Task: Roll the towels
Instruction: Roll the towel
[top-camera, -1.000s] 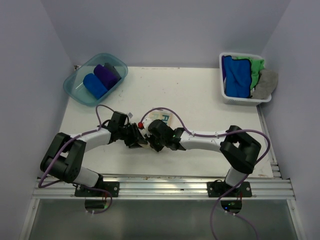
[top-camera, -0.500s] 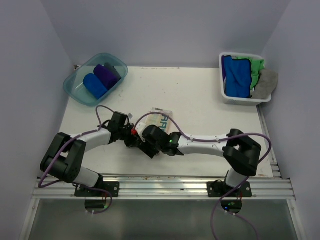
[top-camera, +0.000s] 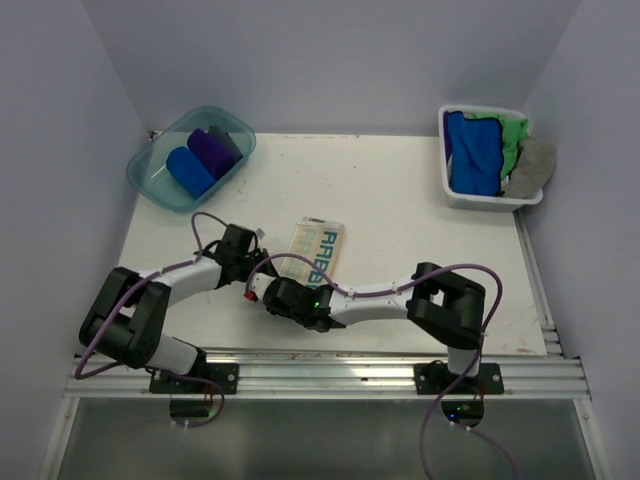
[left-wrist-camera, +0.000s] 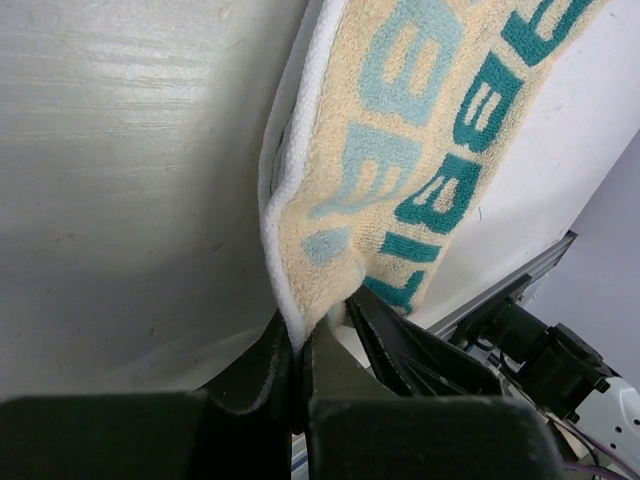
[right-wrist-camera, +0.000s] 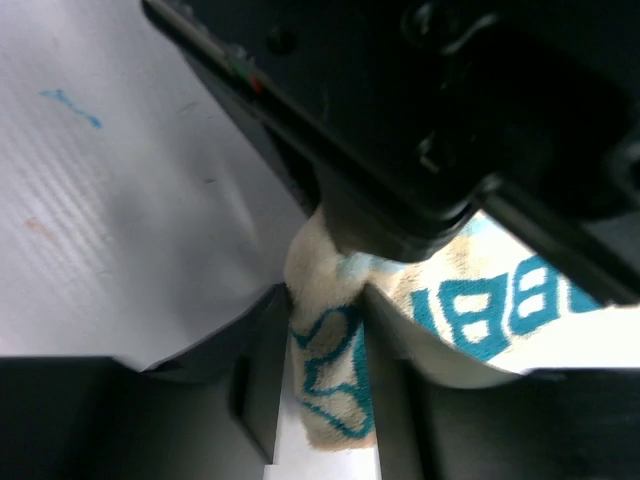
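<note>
The left tool (left-wrist-camera: 304, 338) pinches the cream towel (top-camera: 318, 248) and the right tool is closing on it; teal tub (top-camera: 150, 181) holds blue roll (top-camera: 189, 171) and purple roll (top-camera: 212, 150).

This is a robotics lab test cell. A bare white table (top-camera: 400, 200) is boxed in by plain pale walls (top-camera: 330, 60). Two robot arms (top-camera: 385, 295) are bolted to an aluminium rail (top-camera: 330, 375) at the table's near edge, with purple cables (top-camera: 205, 212) looping along them. A teal tub (top-camera: 150, 190) and a white basket (top-camera: 485, 201) hold towels (top-camera: 470, 150).
</note>
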